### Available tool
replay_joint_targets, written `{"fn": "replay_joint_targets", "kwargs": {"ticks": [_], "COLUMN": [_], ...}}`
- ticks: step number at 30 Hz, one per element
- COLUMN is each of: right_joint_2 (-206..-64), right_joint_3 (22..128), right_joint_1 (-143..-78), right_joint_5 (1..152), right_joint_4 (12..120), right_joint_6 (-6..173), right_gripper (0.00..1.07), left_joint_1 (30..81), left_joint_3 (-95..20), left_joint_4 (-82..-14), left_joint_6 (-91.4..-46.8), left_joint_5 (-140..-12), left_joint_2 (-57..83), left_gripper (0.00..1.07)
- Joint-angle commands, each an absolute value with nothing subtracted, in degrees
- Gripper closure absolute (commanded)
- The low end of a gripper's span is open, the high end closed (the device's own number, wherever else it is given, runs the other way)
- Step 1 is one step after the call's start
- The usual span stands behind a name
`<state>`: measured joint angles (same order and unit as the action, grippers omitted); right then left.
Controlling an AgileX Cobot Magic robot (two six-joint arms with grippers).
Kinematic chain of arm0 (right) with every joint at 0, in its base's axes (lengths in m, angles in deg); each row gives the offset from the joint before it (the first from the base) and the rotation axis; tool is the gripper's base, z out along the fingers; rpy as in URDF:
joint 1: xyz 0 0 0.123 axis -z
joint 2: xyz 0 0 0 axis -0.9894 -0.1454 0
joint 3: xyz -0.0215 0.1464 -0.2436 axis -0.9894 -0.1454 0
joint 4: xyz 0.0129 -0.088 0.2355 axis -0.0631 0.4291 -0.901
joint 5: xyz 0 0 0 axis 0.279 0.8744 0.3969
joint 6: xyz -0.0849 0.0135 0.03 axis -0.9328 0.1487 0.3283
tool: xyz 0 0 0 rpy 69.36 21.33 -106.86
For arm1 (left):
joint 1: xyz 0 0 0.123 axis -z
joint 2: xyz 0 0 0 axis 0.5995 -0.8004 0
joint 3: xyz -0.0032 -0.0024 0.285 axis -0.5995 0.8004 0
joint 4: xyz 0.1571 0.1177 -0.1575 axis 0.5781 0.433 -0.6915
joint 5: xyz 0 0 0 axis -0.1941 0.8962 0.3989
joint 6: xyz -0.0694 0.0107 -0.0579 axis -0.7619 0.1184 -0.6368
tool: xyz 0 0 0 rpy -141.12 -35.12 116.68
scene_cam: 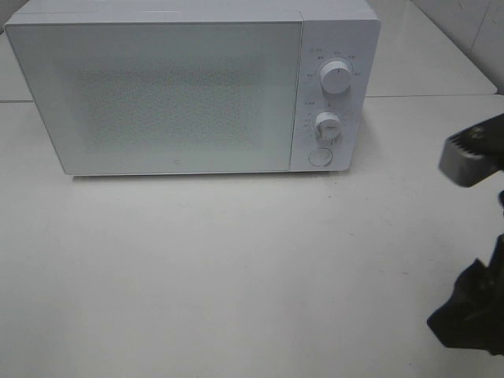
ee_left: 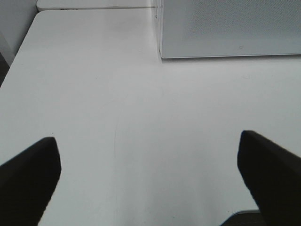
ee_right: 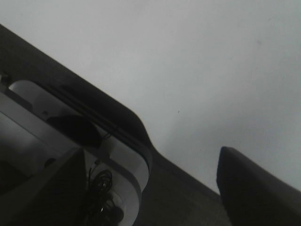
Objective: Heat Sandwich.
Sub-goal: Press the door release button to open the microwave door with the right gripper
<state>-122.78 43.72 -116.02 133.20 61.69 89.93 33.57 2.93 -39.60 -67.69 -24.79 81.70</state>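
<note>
The left gripper (ee_left: 148,139) has its two dark fingers (ee_left: 28,179) spread wide, with only bare white table (ee_left: 117,94) between them and nothing held. The right gripper (ee_right: 150,153) also stands with its two fingers (ee_right: 254,188) apart and nothing in them. Between those fingers the table's edge runs on a slant, and past that edge lies one white rounded housing (ee_right: 124,162) with a tangle of dark cables (ee_right: 101,188). In the high view only dark parts of the right arm (scene_cam: 472,315) show, at the right border above the table (scene_cam: 236,268). The left arm is out of that view. One white microwave (scene_cam: 189,87) stands at the far side of the table, and its lower front corner also shows in the left wrist view. It is the only container here. Its door (scene_cam: 157,98) is shut, and the speckled, frosted window does not let the inside be seen. Its control panel carries two round knobs, an upper knob (scene_cam: 336,77) and a lower knob (scene_cam: 327,126), and one round button (scene_cam: 320,157) beneath them. The sandwich shows in none of the three views. Whether it lies inside the microwave cannot be told.
</note>
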Motion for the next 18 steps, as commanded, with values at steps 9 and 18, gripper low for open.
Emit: {"fn": "replay_joint_targets", "kwargs": {"ticks": [9,18], "right_joint_2": [-96.0,-80.3], "right_joint_3": [44.1,44.1], "right_joint_1": [-115.6,-108.5], "right_joint_5": [135.5,136.6], "right_joint_4": [67.1,67.9], "right_joint_6": [88.4,88.5], "right_gripper": [0.31,0.31], "left_joint_1": [33.9,33.9], "left_joint_3": [3.0,3.0], "left_joint_4": [-39.8,-39.8], "left_joint_6": [-67.9,-67.9], "left_joint_5": [-25.6,-25.6], "left_joint_2": [82.6,82.6], "left_gripper": [0.09,0.09]}}
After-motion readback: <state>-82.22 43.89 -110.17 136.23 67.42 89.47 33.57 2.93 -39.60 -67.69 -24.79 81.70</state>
